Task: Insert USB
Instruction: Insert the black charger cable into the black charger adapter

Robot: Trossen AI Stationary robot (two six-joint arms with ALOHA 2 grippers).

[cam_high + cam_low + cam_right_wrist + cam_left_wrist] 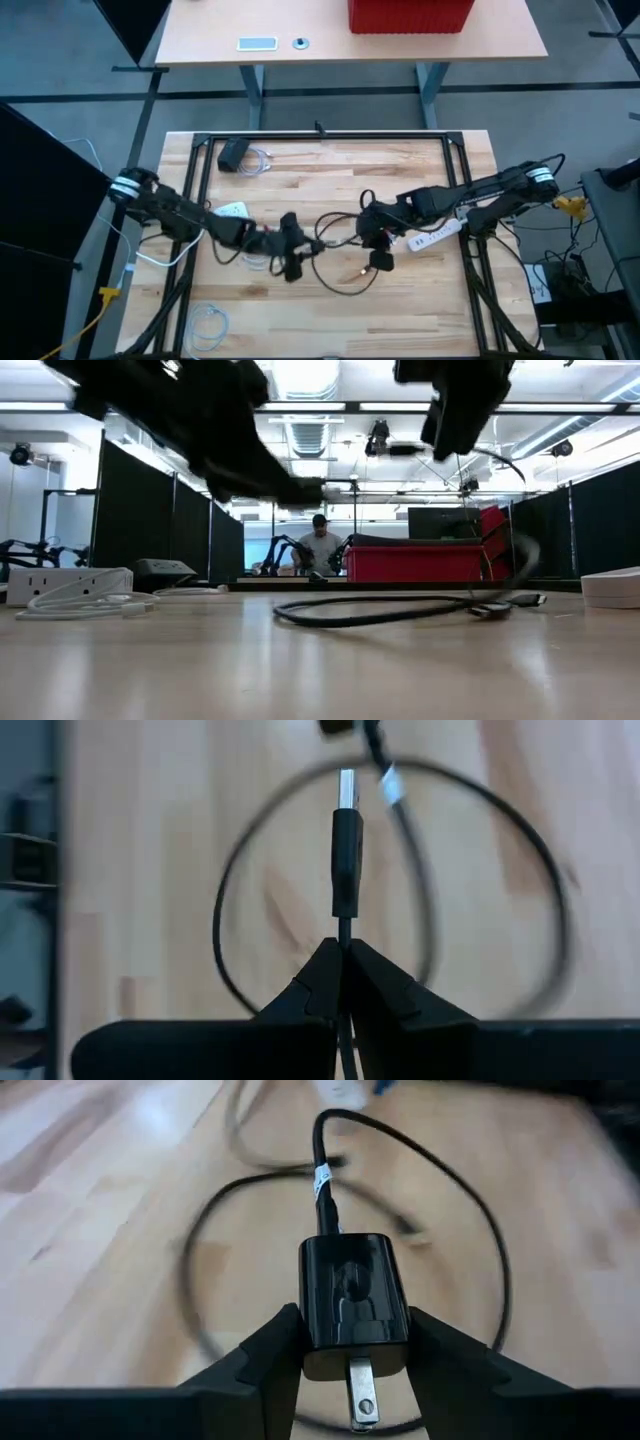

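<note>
Misalignment is the main danger here. The right gripper [342, 955] is pinched shut on the thin cord just behind the USB plug [344, 850], not on the plug's rigid body. The slim black shell with its bright metal tip stands out ahead of the fingers on a flexible stem, so any push against a port's rim would likely bend the cord and let the plug skate off or twist.

The left gripper [352, 1345] clamps the charger block [352, 1295] by its two side faces. The block is a glossy, smooth-cornered black brick with a flat metal prong pointing back toward the wrist. Its slick plastic could rotate between the fingers under an off-centre shove.

A length of the black cable [495, 1260] with a white tag runs up to the block's far face. Whether anything is already seated there I cannot tell.

The rest of that rubbery, springy cable lies in a wide loop on the pale wooden table [100, 1230] beneath both held pieces, which hang above the table's middle. It could drag or snag as the arms close together.

Farther out, a white power strip [440, 235] lies beside the right arm, and a coil of white wire [210, 322] lies near the table's front corner. Beyond the table are a ribbed red box [420, 565] and a person [320, 545] in the room behind.
</note>
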